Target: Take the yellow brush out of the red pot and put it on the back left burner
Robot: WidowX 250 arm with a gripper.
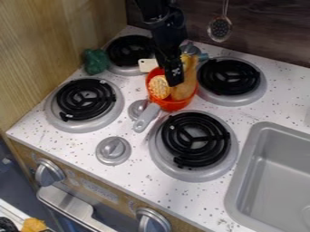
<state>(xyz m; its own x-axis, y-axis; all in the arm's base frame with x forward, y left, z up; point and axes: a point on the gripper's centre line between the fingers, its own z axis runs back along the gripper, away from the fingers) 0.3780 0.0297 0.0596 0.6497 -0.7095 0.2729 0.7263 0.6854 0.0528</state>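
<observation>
in the camera view, we see the gripper point(176, 80) at the orange-red pot point(172, 106), between a round yellow piece point(159, 86) and a long tan piece point(187, 82) inside; we cannot tell how wide it stands. the pot sits among four burners, its grey handle point(146, 118) angled toward the stove's front.

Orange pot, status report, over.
Gripper low over the orange pot, grip unclear. Yellow piece and tan piece inside. Nearby clutter: silver knob close beside the grey handle.

From here the worktop point(139, 176) is white with dark speckles, the pot point(173, 105) orange-red, the coil point(216, 140) at its five o'clock black, the sink point(275, 181) grey.
</observation>
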